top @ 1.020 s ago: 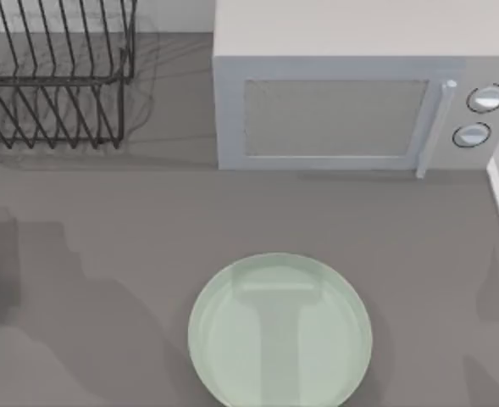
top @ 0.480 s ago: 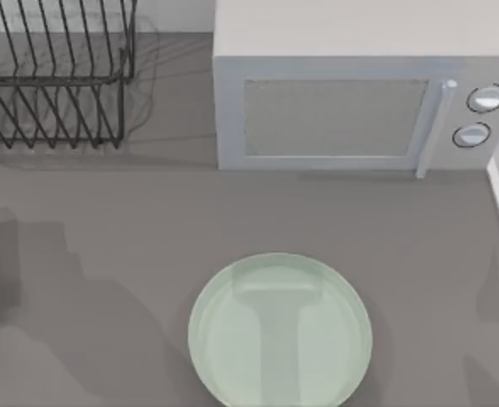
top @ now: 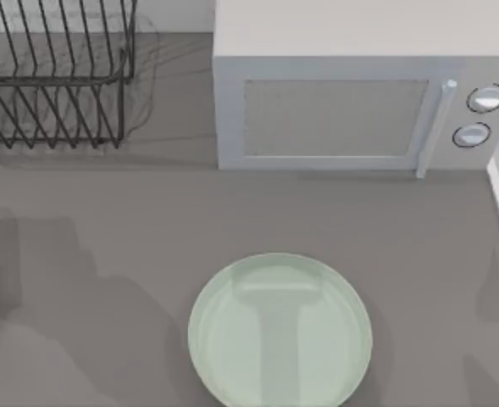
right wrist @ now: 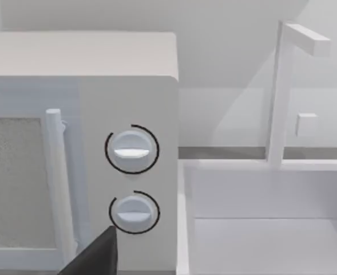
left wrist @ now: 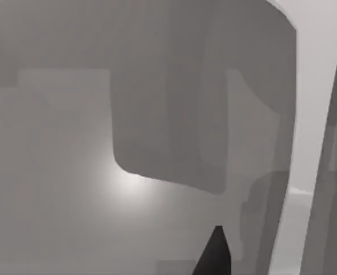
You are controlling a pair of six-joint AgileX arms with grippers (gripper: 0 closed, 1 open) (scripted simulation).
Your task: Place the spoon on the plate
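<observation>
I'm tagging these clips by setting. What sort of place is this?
Most likely a kitchen counter in a rendered simulation: a white microwave with two dials at the back, a black wire dish rack to its left, and a pale-green plate on the grey countertop.

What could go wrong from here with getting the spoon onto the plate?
Three risks stand out. The plate sits at the table's near edge in the top view, so a clumsy set-down could nudge it off. The dish rack and microwave crowd the back of the table, so an arm swinging past might clip them. The right gripper's finger hangs close to the microwave's knobs and door handle, so a careless move might bump them.
</observation>
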